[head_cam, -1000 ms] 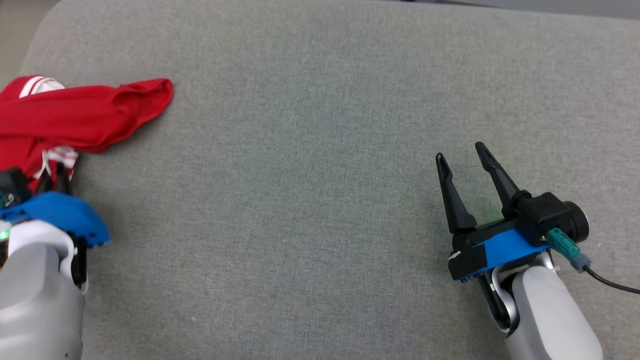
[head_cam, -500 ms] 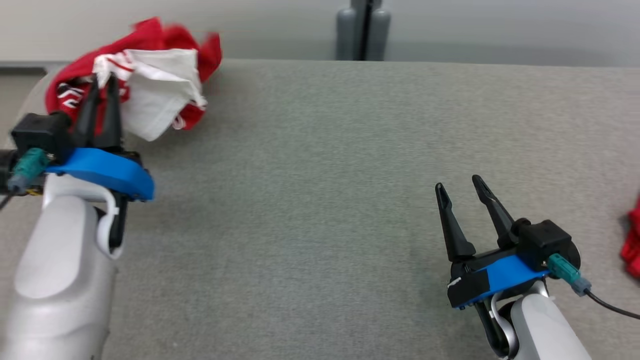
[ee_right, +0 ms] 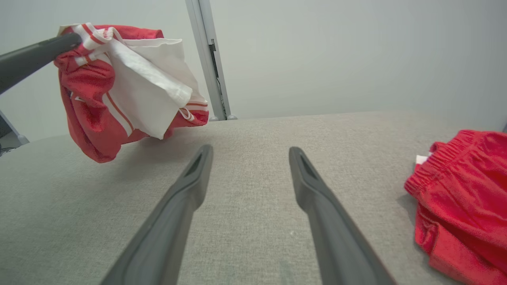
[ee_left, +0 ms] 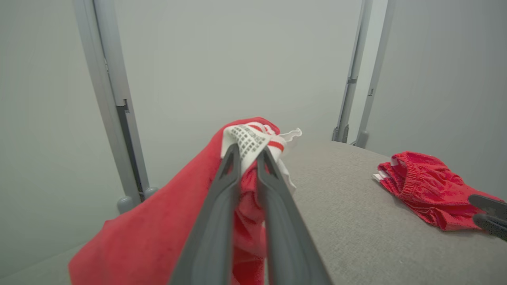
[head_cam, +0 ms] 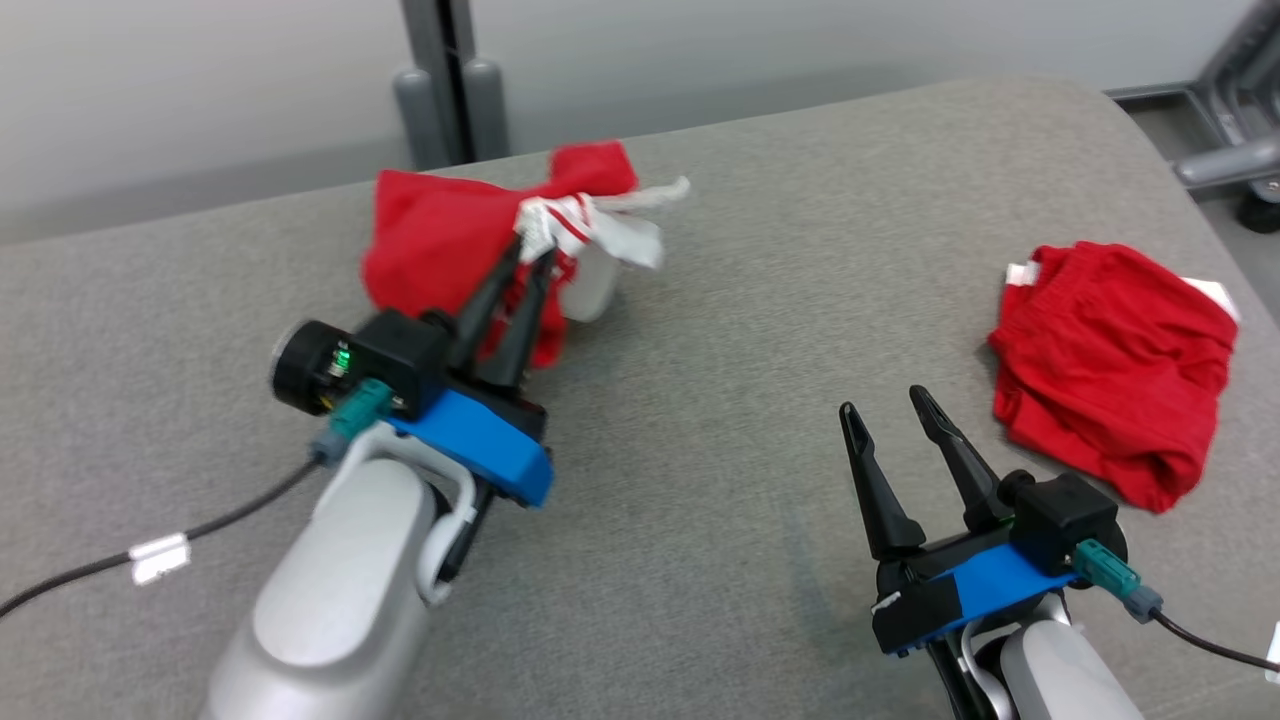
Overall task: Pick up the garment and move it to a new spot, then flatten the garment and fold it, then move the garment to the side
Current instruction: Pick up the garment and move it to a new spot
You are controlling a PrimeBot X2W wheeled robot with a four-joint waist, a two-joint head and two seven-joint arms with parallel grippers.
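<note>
A red garment with white and striped trim (head_cam: 440,235) hangs bunched above the grey cushioned surface (head_cam: 700,330), near its far edge. My left gripper (head_cam: 530,255) is shut on its striped white trim (ee_left: 249,138); the cloth droops below and to the left of the fingers (ee_left: 222,206). In the right wrist view the same garment (ee_right: 119,87) hangs at upper left, held by the other arm's finger (ee_right: 35,55). My right gripper (head_cam: 885,410) stands open low over the surface, nothing between its fingers (ee_right: 317,190).
A second red garment (head_cam: 1110,365) lies crumpled at the right of the surface, close to my right gripper (ee_right: 467,198). Grey metal posts (head_cam: 445,80) stand behind the far edge. A black cable (head_cam: 150,555) trails from my left wrist.
The left gripper has lifted the garment off the surface and carried it right, toward the middle. The head camera has swung right, bringing the second red garment into view. The right gripper stays open.
</note>
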